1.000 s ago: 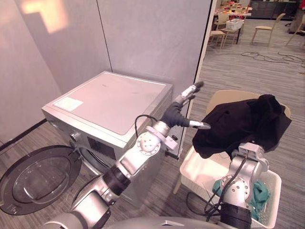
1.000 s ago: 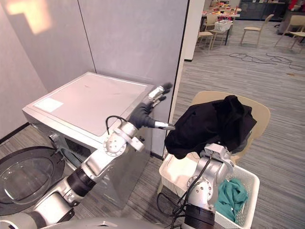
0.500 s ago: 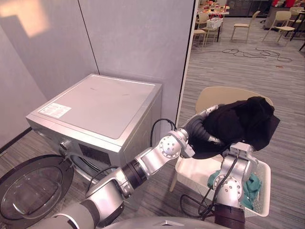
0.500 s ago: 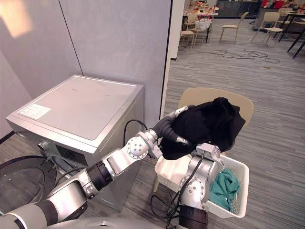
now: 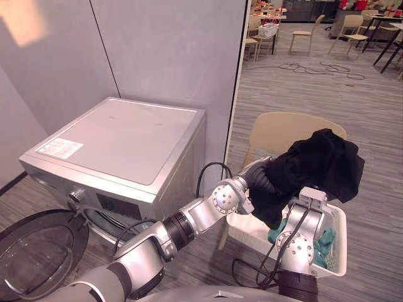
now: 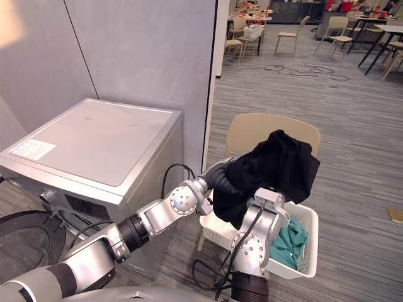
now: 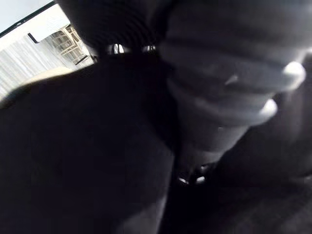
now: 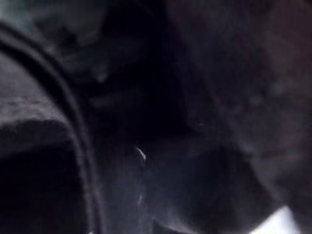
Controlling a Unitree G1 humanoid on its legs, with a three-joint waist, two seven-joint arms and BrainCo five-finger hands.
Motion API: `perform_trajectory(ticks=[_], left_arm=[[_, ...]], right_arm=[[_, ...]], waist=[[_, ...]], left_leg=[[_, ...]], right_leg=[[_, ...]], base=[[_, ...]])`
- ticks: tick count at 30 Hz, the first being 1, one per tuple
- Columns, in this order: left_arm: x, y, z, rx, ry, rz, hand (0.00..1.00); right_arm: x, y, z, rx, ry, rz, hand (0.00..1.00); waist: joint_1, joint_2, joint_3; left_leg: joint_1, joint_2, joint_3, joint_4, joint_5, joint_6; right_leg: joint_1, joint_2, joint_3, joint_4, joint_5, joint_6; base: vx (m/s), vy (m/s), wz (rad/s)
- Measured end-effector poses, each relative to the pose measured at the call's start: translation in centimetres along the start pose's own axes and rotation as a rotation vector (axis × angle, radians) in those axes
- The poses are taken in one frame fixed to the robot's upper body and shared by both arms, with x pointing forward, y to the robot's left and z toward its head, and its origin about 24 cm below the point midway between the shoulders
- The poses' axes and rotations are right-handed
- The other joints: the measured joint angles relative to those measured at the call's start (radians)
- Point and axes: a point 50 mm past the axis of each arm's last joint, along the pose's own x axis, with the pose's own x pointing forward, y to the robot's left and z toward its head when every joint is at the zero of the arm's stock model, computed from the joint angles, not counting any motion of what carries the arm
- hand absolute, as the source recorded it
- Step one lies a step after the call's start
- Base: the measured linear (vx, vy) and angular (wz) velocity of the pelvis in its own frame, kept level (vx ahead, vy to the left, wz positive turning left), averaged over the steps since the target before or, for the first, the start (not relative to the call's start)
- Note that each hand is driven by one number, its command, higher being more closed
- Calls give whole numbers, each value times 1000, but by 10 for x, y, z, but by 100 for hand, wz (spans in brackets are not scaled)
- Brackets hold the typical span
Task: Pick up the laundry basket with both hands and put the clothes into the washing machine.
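Left eye view, machine: a silver-grey front-loading washing machine [image 5: 119, 141] stands against a grey partition wall [image 5: 170, 50]. Its round glass door [image 5: 38, 251] is swung open at the lower left.
Left eye view, basket: a white slotted plastic laundry basket [image 5: 337, 251] sits to the machine's right, apart from it, in front of the backrest of a beige chair [image 5: 286, 126].
Left eye view, clothes: a black garment [image 5: 321, 167] is heaped high above the basket, with a lower fold hanging down toward its inside. A teal cloth [image 5: 325, 242] lies in the basket beneath it.
Left eye view, left hand: the left hand [image 5: 259, 177] comes across from the machine's side, its dark ribbed cover against the black garment. The fingers are buried in the cloth, so I cannot tell whether they are open or closed.
Left eye view, right hand: the right hand [image 5: 313, 195] rises from the basket and goes under the garment's hem. I cannot tell its grip.
Right eye view: the same layout, with the basket's right rim and the teal cloth plainer, all on a grey plank floor [image 6: 359, 145].
Left wrist view: the hand's ribbed cover lies across dark fabric pressed close around it, with a sliver of bright room past it.
Right wrist view: dark folds of fabric sit right against the camera, too dim to tell more.
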Motion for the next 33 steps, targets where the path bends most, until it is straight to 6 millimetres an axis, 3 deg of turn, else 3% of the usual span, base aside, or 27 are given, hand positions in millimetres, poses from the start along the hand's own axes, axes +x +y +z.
perform_trajectory(ticks=[11,12,19,26,33], left_arm=[[0,-2,-1,-49,13,-5,100],[0,-2,-1,-54,12,-5,100],[0,-2,0,-101,13,-6,100],[0,4,-2,-265,37,23,100],[-1,47,-1,-385,23,222,100]], right_arm=[[-1,3,-1,9,5,-1,100],[-1,4,-1,12,2,3,0],[-1,8,2,19,-6,19,0],[-2,15,5,24,-8,48,0],[-11,-12,35,-88,-60,-38,0]], waist=[[-1,-10,5],[-1,-10,6],[-1,-16,8],[-5,-31,17],[-4,-30,16]], left_leg=[[5,-8,2,2,-7,8],[4,-9,2,2,-7,9],[3,-13,-1,2,-9,12],[1,-15,0,2,-11,14],[3,-13,17,9,-25,14]], right_leg=[[12,-8,1,-12,4,6],[12,-9,1,-13,4,7],[13,-14,-1,-17,6,10],[15,-16,-1,-23,7,12],[14,-14,6,-27,7,12]], base=[[1,2,0],[0,0,0],[0,0,0],[0,0,0],[1,12,-5]])
